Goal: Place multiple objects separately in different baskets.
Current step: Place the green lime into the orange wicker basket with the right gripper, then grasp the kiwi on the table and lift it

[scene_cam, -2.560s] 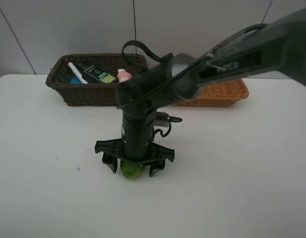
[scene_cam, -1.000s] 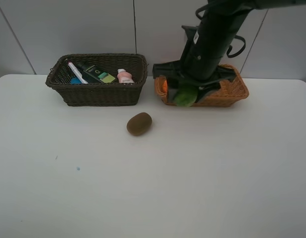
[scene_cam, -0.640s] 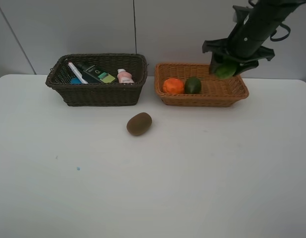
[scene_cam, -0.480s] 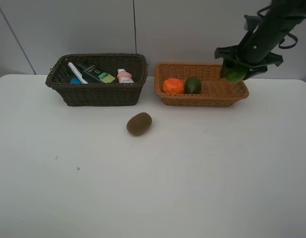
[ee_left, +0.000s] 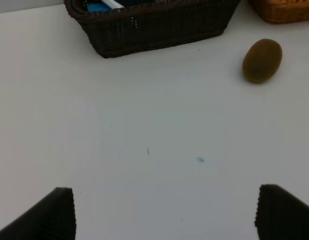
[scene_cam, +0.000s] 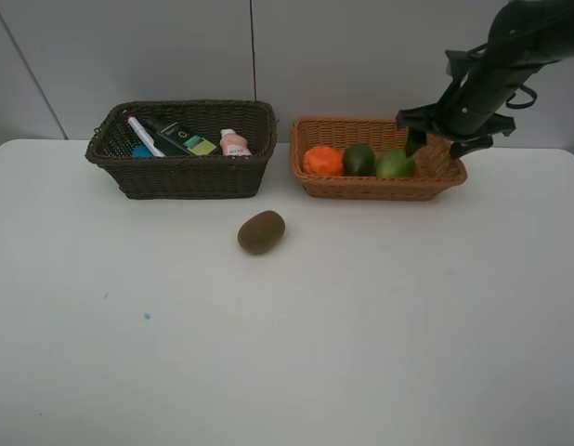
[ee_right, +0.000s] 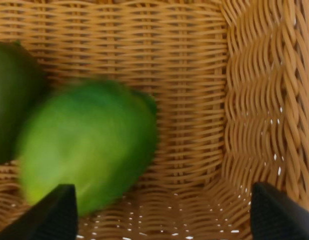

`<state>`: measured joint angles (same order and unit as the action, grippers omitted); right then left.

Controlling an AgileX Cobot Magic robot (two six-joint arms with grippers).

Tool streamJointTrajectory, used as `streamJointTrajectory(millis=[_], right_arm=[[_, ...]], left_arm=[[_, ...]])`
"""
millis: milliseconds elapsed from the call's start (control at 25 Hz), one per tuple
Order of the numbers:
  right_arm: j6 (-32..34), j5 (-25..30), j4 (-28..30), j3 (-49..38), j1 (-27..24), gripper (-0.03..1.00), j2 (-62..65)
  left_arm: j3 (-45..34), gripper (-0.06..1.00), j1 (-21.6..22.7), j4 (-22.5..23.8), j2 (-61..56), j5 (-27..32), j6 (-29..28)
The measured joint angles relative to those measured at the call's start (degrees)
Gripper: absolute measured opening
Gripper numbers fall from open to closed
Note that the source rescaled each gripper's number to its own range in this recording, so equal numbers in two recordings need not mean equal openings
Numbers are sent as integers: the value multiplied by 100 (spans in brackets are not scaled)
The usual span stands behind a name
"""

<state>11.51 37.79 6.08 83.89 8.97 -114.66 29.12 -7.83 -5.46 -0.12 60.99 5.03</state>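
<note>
The light orange-tan basket (scene_cam: pixel 426 183) holds the orange (scene_cam: pixel 322 160), a dark green fruit (scene_cam: pixel 359 159) and a lighter green fruit (scene_cam: pixel 395 164). My right gripper (scene_cam: pixel 443 141) is open just above that basket's right end; its wrist view shows the lighter green fruit (ee_right: pixel 87 145) lying free on the basket floor (ee_right: pixel 189 75). The brown kiwi (scene_cam: pixel 261 231) lies on the table in front of the baskets and shows in the left wrist view (ee_left: pixel 262 60). The dark brown basket (scene_cam: pixel 180 177) holds the marker (scene_cam: pixel 144 136), the dark green bottle (scene_cam: pixel 180 137) and the pink bottle (scene_cam: pixel 233 142). My left gripper (ee_left: pixel 164 212) is open over the table.
A white table (scene_cam: pixel 287 325) carries everything, with a small blue speck (scene_cam: pixel 147 316) at the left front. A grey panelled wall stands behind the baskets. The left arm is outside the exterior high view.
My right gripper carried the lighter green fruit from the table's middle to the orange-tan basket and let it go. The fruit now lies inside beside the dark green one.
</note>
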Motion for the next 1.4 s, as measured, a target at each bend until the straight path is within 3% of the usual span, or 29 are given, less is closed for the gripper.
streamJointTrajectory(millis=[160,480,720,920,1120,1400], right_arm=[[-3,152,2,0,0,80,0],[-7,1008,55,0,175,80,493],[-511,1581,356,11,1440,80,790],[-763,1645,442,11,2598,80,790],[322,1625,173,11,3216,80,634],[2534,1599,-697,11,3187,80,129]], left_arm=[[0,96,0,0,0,0,0],[0,96,0,0,0,0,0],[0,96,0,0,0,0,0],[0,96,0,0,0,0,0],[0,96,0,0,0,0,0],[0,96,0,0,0,0,0]])
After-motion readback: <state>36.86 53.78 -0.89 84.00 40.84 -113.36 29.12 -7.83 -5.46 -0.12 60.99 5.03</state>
